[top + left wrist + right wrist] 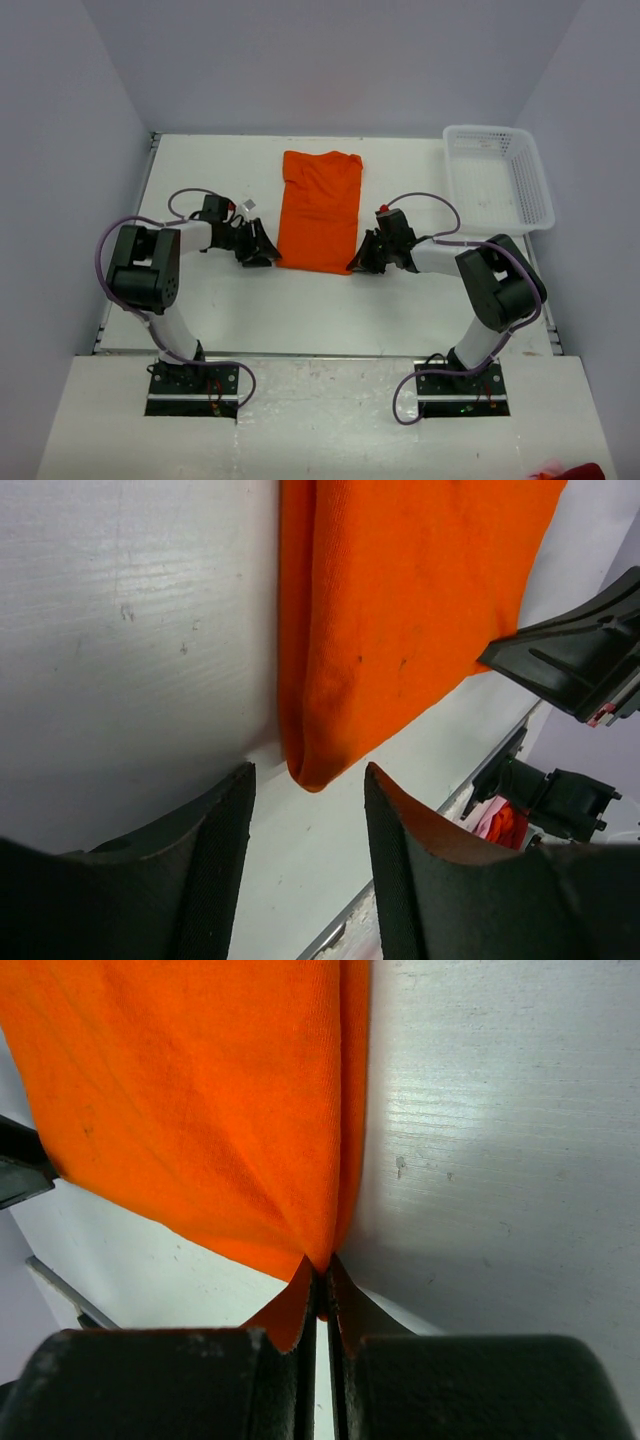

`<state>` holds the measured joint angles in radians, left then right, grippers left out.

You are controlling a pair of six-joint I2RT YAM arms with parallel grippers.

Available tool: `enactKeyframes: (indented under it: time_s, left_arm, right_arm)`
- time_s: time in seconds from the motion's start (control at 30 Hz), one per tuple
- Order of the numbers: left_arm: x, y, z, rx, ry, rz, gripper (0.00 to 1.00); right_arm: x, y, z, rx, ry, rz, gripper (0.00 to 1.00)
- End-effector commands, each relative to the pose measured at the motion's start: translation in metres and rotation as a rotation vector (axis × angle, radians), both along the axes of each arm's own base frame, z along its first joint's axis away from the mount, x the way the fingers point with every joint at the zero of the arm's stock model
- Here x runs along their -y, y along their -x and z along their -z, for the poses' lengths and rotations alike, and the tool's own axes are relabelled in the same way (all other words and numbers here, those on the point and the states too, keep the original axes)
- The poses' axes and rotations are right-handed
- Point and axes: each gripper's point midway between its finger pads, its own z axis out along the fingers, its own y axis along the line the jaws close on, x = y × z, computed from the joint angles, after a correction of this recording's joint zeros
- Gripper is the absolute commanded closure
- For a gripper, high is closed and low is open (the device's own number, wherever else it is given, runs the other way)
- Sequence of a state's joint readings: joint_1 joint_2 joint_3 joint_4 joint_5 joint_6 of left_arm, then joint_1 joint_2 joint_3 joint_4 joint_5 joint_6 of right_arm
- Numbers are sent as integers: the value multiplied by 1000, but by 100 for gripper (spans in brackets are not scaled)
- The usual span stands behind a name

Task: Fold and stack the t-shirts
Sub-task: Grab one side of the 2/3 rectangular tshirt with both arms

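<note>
One orange t-shirt (pixel 320 210) lies on the white table, folded lengthwise into a narrow strip, collar end far, hem near. My left gripper (pixel 272 258) is open at the strip's near left corner; in the left wrist view the corner (pixel 310 770) sits just beyond the gap between the jaws, untouched. My right gripper (pixel 355 265) is shut on the near right corner; the right wrist view shows the cloth (pixel 230 1120) pinched between the closed fingertips (pixel 300 1305).
A white plastic basket (pixel 497 176) stands at the far right of the table (pixel 300 310). A small white tag (pixel 246 205) is on my left gripper. Red cloth (pixel 575 470) shows at the bottom right corner, off the table.
</note>
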<state>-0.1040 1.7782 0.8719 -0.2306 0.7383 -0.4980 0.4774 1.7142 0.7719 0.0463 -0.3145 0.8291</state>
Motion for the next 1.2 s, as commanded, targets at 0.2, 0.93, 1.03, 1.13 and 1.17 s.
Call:
enactKeyframes:
  time_s: [0.2, 0.93, 1.03, 1.13, 1.17]
  left_arm:
    - [2, -10, 6, 22, -14, -5, 57]
    - [17, 2, 2, 15, 10, 13, 100]
    - [16, 20, 1, -1, 24, 18, 100]
    - [15, 39, -1, -10, 38, 25, 100]
    - [15, 41, -8, 10, 44, 27, 100]
  right_arm:
    - [12, 18, 19, -57, 75, -9, 100]
    - [17, 21, 20, -60, 98, -6, 100]
    - [24, 25, 18, -41, 153, -9, 100]
    - [29, 34, 13, -25, 189, -26, 100]
    - [33, 42, 16, -28, 214, -34, 100]
